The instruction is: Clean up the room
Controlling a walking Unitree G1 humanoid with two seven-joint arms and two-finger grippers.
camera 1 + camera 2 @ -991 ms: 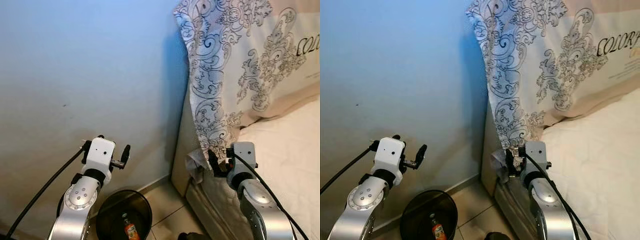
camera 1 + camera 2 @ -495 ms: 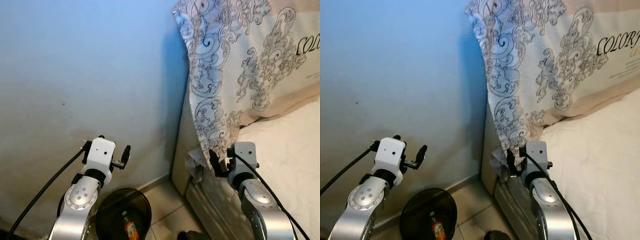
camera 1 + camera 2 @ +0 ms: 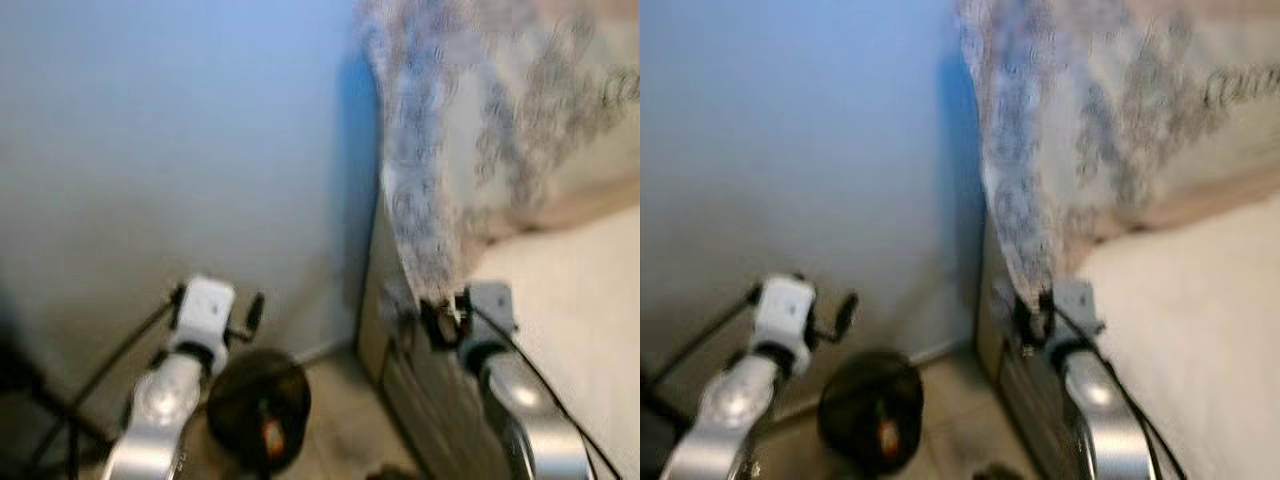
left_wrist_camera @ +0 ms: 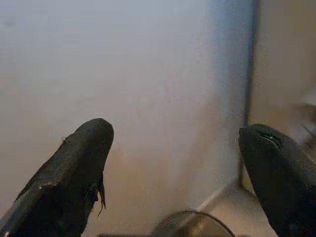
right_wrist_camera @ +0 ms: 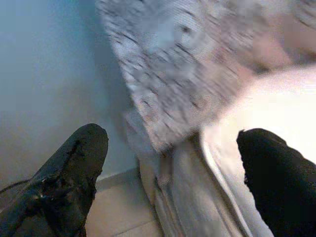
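Note:
The head views are blurred by motion. A round black bin (image 3: 258, 405) stands on the tiled floor by the wall, with a bottle (image 3: 270, 435) bearing an orange label inside it. My left gripper (image 4: 173, 163) is held above and just left of the bin, open and empty, facing the wall. My right gripper (image 5: 170, 168) is open and empty too, at the corner of the bed (image 3: 585, 300) right under the hanging edge of a patterned pillow (image 3: 470, 130). The bin's rim (image 4: 192, 224) shows between the left fingers.
A plain pale wall (image 3: 170, 150) is close ahead. The bed's side (image 3: 400, 380) drops to the floor on the right of the bin. A dark shape (image 3: 20, 375) sits at the far left edge. A narrow strip of tiled floor (image 3: 340, 440) lies between bin and bed.
The whole picture has shifted and blurred, so the camera is moving. The bin sits higher in view. Both arms have moved, fingers still apart.

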